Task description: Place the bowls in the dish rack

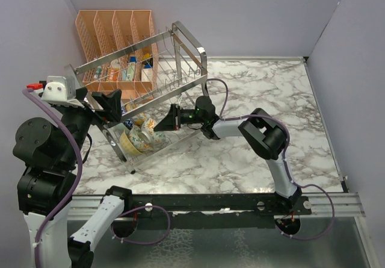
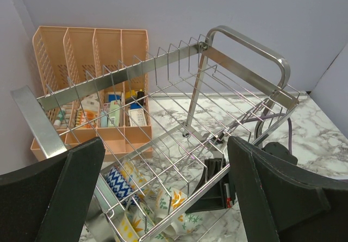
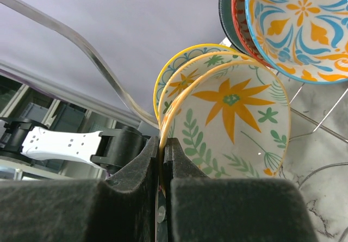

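The chrome wire dish rack point(image 1: 191, 44) stands tilted at the back left; it also shows in the left wrist view point(image 2: 247, 39). Several patterned bowls point(image 1: 142, 137) stand on edge in its lower tier. My right gripper point(image 1: 162, 123) reaches into that tier and is shut on the rim of a cream-yellow floral bowl point(image 3: 234, 122), its jaws pinching the rim point(image 3: 163, 149). A second floral bowl point(image 3: 173, 70) stands right behind it, and a blue-and-orange bowl point(image 3: 304, 24) above. My left gripper point(image 1: 114, 108) is open and empty at the rack's left end point(image 2: 166, 144).
A peach-orange mesh organiser point(image 1: 114, 27) with small packets stands behind the rack against the back wall, and shows in the left wrist view point(image 2: 92, 51). The marble table point(image 1: 271, 93) stretches to the right. Walls close in on the left, back and right.
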You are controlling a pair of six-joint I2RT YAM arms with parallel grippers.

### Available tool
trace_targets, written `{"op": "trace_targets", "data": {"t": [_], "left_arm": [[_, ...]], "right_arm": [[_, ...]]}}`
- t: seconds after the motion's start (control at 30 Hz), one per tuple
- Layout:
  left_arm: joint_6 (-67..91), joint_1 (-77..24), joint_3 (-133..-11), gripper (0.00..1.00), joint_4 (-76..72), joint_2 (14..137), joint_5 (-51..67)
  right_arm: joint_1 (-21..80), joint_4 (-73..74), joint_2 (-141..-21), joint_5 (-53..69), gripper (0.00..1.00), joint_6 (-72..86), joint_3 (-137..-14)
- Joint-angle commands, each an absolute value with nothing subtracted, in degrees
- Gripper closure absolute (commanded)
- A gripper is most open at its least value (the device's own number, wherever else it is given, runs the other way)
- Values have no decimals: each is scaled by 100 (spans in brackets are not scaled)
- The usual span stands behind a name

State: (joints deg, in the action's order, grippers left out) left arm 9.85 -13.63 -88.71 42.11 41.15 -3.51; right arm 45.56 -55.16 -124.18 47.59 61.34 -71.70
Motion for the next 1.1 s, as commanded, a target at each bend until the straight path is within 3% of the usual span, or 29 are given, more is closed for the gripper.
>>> {"op": "trace_targets", "data": {"t": [0.0, 0.2, 0.53, 0.9, 1.07], "left_arm": [[933, -1380, -8938, 1, 4223, 4128, -422], [915, -1381, -8963, 1, 4236, 4125, -434], [895, -1389, -8926, 1, 4249, 4090, -476], [896, -1389, -8904, 1, 4267, 4065, -510], [898, -1389, -8895, 1, 4257, 4062, -513]], "right_arm": [[4619, -6016, -12630, 4585, 99, 6788, -7374], [4701, -6619, -12966, 4632, 99, 7447, -7483], [4720, -6422, -13243, 4500, 97, 7649, -7411], [4721, -5272, -12836, 4542, 73, 6359, -7631], [4728, -5458, -12692, 4664, 66, 6285, -7504]]}}
